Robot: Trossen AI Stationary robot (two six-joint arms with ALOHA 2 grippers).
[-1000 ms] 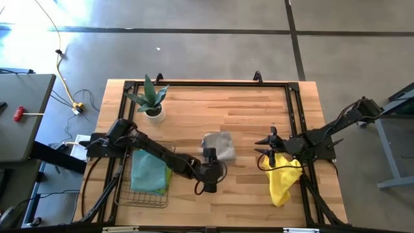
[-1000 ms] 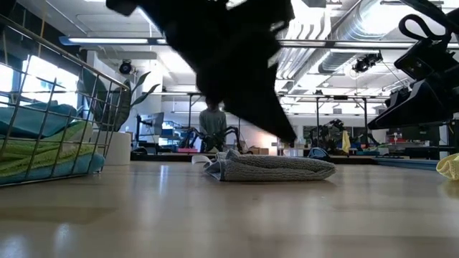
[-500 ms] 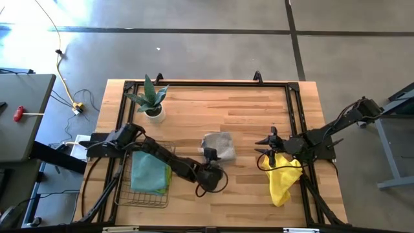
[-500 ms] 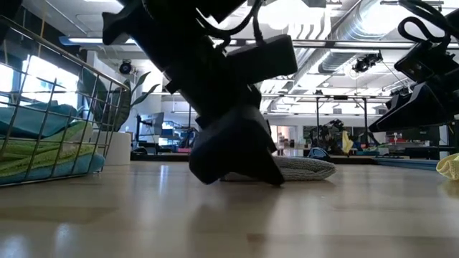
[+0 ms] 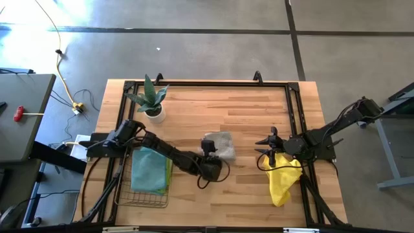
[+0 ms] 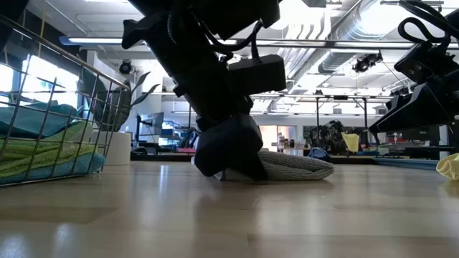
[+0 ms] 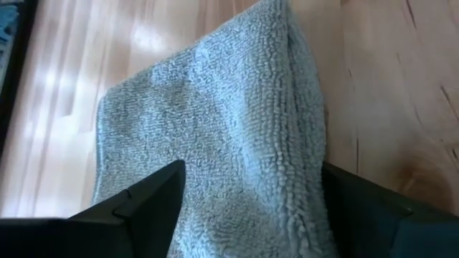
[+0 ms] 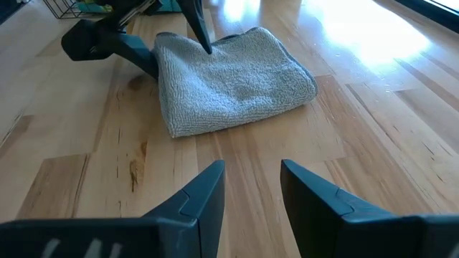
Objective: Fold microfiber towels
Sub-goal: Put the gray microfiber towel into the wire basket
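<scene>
I see the left gripper [image 5: 208,155] spread wide at the near edge of the folded grey towel [image 5: 220,145], mid-table, fingers straddling the cloth. Right gripper [image 5: 272,158] waits part-open over the yellow towel [image 5: 283,180], holding nothing.

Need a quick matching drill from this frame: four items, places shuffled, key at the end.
Items:
1. grey towel
2. yellow towel
3. teal towel
4. potted plant

Places:
A. in the wire basket
B. table's far left corner
C. mid-table, folded, at the left pincer
D. draped beneath the right pincer

Pairs: 1-C, 2-D, 3-A, 4-B
</scene>
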